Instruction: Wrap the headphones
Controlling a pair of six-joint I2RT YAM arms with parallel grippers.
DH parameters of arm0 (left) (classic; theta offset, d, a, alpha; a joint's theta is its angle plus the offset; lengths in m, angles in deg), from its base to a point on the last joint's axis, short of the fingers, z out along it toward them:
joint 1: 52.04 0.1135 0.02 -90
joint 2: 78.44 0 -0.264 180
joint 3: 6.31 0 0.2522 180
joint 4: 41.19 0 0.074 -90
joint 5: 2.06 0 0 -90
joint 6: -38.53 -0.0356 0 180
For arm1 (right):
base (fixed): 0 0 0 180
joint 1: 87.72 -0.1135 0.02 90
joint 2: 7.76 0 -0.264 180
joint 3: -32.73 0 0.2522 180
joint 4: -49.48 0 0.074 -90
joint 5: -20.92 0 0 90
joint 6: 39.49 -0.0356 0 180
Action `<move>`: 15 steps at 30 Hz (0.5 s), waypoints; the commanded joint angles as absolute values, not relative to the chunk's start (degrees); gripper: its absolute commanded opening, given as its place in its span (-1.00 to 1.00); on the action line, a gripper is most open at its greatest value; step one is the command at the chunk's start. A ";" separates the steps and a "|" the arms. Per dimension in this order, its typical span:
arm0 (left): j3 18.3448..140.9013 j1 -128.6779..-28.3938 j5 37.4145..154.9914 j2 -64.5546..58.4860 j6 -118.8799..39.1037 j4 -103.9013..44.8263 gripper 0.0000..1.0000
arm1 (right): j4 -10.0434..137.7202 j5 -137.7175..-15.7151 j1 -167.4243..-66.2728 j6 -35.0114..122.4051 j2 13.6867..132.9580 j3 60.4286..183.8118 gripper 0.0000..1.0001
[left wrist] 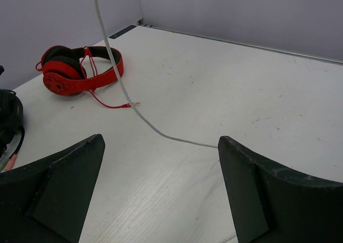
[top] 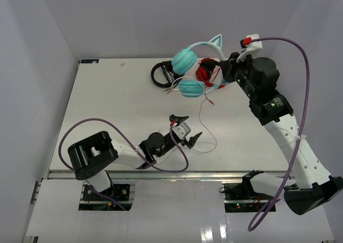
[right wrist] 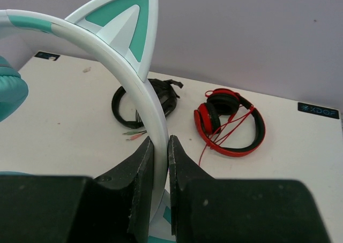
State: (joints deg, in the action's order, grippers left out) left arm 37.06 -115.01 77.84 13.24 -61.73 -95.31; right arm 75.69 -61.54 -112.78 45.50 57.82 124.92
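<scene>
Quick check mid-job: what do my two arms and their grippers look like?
The left arm and right arm have white links and black joints, each trailing a looping purple cable. The left gripper and right gripper have black, wedge-shaped fingers. A small red tab sits on the right wrist's white mount.

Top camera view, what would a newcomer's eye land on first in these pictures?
The teal cat-eared headphones at the far side of the table, their pale headband pinched in the right hand. Next, their thin white cable trailing down toward the left hand, which sits wide open nearer the front. Red headphones and black headphones lie beside the teal pair.
</scene>
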 commanded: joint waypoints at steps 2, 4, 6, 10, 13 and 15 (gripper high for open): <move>37.35 -110.29 91.89 17.47 -55.95 -105.92 0.96 | 74.99 -68.49 -111.99 37.43 54.84 128.36 -0.85; 38.21 -109.61 93.81 19.63 -54.63 -105.93 0.96 | 75.98 -71.09 -111.80 35.59 54.47 129.10 -0.85; 39.11 -109.11 94.67 21.42 -52.80 -106.81 0.96 | 76.60 -73.49 -111.18 34.13 54.47 129.50 -0.85; 39.53 -108.38 96.87 25.66 -48.01 -111.66 0.96 | 77.30 -78.16 -109.27 30.84 54.73 129.98 -0.85; 40.63 -108.37 98.12 29.03 -45.01 -115.00 0.96 | 77.31 -81.04 -108.07 28.12 54.85 129.77 -0.85; 41.58 -108.37 98.79 31.45 -41.98 -118.52 0.96 | 77.23 -82.84 -107.12 27.09 55.00 129.55 -0.85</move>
